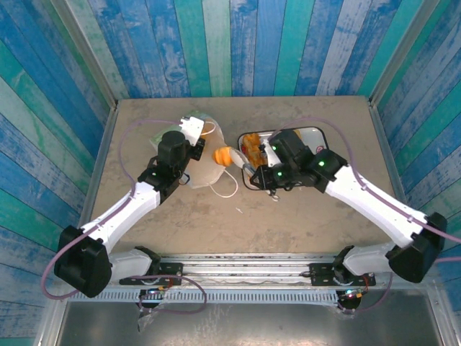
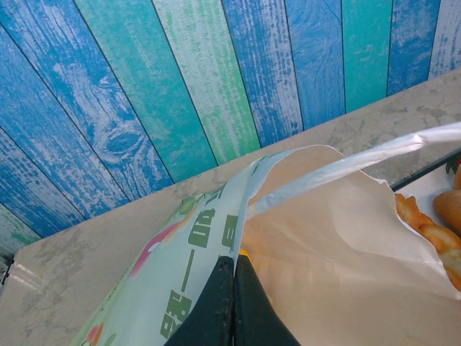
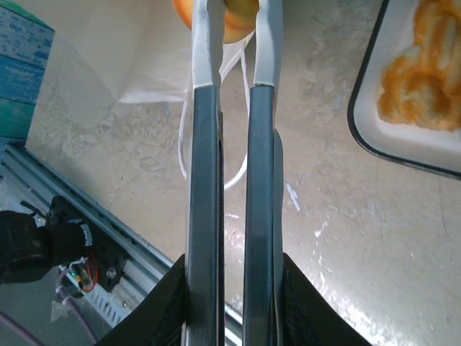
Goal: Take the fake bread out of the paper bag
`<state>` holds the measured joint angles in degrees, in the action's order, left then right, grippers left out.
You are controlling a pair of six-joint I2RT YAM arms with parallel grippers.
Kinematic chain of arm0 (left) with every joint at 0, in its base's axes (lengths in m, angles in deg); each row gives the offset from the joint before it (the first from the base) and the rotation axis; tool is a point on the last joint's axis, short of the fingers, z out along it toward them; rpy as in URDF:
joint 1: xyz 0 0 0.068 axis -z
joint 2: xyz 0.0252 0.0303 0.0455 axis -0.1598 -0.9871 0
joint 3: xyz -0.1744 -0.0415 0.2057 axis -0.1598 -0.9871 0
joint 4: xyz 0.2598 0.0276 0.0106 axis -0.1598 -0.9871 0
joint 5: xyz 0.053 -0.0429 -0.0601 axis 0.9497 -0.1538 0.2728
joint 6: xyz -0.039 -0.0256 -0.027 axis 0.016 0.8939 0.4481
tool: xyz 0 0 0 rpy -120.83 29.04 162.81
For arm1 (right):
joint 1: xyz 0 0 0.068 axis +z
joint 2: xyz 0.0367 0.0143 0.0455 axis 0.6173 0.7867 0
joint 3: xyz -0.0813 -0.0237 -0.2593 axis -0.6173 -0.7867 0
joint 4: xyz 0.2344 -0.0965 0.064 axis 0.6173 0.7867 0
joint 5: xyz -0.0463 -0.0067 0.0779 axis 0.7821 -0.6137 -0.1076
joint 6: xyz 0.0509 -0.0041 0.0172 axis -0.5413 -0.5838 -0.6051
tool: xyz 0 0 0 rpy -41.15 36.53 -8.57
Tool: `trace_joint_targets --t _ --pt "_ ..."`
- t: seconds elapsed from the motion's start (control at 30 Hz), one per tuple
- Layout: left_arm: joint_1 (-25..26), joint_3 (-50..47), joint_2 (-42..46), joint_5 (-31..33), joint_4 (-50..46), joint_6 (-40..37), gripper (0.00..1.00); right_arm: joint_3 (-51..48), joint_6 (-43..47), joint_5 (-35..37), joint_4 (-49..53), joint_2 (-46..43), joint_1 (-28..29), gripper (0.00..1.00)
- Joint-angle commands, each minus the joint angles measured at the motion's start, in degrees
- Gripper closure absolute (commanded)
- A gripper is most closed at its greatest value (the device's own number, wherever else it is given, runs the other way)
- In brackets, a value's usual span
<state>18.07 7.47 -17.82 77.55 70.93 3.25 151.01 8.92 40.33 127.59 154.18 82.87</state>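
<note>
At the bag's mouth, near 11 o'clock from the table's (image 1: pixel 288 223) middle in the top view, the step in hand is pulling out 1 piece. The right claw (image 3: pixel 236 29) is closed on an orange-yellow roll (image 1: pixel 225 156), its 2 white tips pinching the roll's sides at the 3 o'clock edge of the bag (image 2: pixel 338 238). The left claw (image 2: pixel 232 270) is shut on the bag's upper edge, holding the mouth up and open.

The roll looks nearly clear of the paper. The next move calls for a short draw toward 3 o'clock, raised enough to miss the handle loop (image 3: pixel 234 169) under the right claw. The roll then goes down on a bare patch of the tray (image 3: pixel 403 137) and is let go. The left claw's pinch should hold, or the bag may drag along.

The bag is thin, creased paper, white outside with green and pink print and cream inside; it sags rather than standing stiff. Its handle is a slim, limp white loop. The roll is lumpy and ridged with a slight sheen, and whether it is hard or soft I cannot tell. The tray is shallow and white, a rounded rectangle with a dark rim, and it holds golden, ridged pastries (image 3: pixel 425 79). The table is mottled beige and faintly glossy
</note>
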Motion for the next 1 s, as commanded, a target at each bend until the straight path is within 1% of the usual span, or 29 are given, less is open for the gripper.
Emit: trace_joint_targets --t 0.0,0.13,0.23,0.37,0.4,0.53,0.67,0.73,0.97 --pt "-0.02 1.41 -0.64 2.30 2.56 0.97 1.00 -0.88 -1.36 2.43 4.57 -4.43 0.15 0.78" --pt "-0.02 1.40 -0.36 1.79 2.64 1.25 1.00 -2.01 -2.88 5.94 7.23 -9.35 -0.61 0.78" --pt "-0.02 1.33 -0.11 1.24 2.76 1.33 1.00 -5.15 -5.64 6.79 6.98 -13.57 -3.56 0.78" --pt "-0.02 1.39 -0.18 0.90 2.61 1.33 1.00 -10.09 -7.95 3.07 5.45 -18.55 -10.36 0.77" --pt "-0.02 1.32 -0.22 0.72 2.60 1.35 1.00 -10.93 -7.96 1.83 5.24 -19.48 -13.39 0.77" --pt "-0.02 1.49 -0.44 0.12 2.49 1.42 1.00 -13.99 -7.31 -2.84 4.75 -22.10 -22.19 0.76" --pt "-0.01 1.51 -0.38 -0.12 2.60 1.42 1.00 -15.66 -3.87 -9.40 4.60 -21.20 -30.86 0.75" --pt "0.00 1.58 -0.29 -0.33 2.47 1.42 1.00 -16.20 -1.93 -12.22 4.60 -19.51 -34.16 0.75" --pt "-0.02 1.91 -0.09 -1.09 2.24 1.38 1.00 -16.83 3.99 -21.75 5.06 -11.48 -41.12 0.74"
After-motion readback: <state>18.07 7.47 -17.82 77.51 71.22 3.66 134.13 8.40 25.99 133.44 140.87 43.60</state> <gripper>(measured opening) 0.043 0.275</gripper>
